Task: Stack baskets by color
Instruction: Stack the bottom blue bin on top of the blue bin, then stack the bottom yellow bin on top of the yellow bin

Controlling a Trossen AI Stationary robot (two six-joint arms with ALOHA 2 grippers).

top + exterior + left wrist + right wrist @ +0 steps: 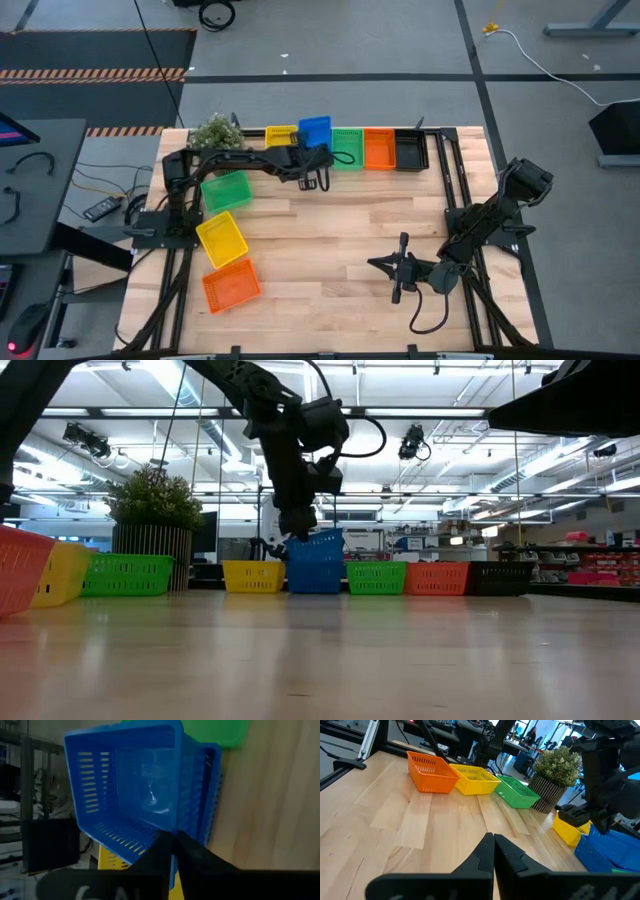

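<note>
Blue baskets (135, 795) nested, perforated walls; left hand (172, 850) pinching rim.

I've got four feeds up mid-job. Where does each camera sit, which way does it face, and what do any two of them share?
High view: above the table, looking straight down; both arms show, left gripper at the blue baskets, right gripper waiting above bare wood.
Low view: at tabletop height, facing the far row of baskets; the left arm drops in from above.
Left wrist view: looks past its own fingers, pinching the blue basket's wall.
Right wrist view: looks over its shut fingers across the table.
Shared: high and right wrist views both show the plant and the loose orange basket.
</note>
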